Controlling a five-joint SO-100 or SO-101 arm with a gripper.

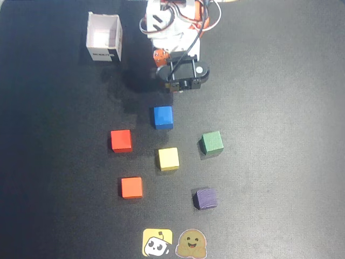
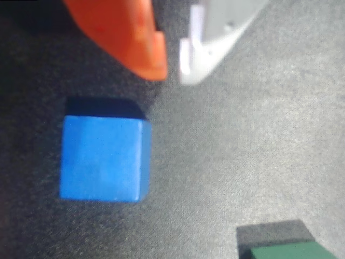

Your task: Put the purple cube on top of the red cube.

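the gripper [image 2: 171, 73] hangs empty at the top of the wrist view, its orange and white fingers nearly closed, above the blue cube [image 2: 102, 159]. in the overhead view the purple cube [image 1: 206, 198] sits lower right on the black bench [image 1: 280, 135]; the red cube [image 1: 121, 141] sits left of centre, well apart.

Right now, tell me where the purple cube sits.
In the overhead view the purple cube sits low and right of centre, below the green cube, just above the brown sticker. The wrist view does not show it.
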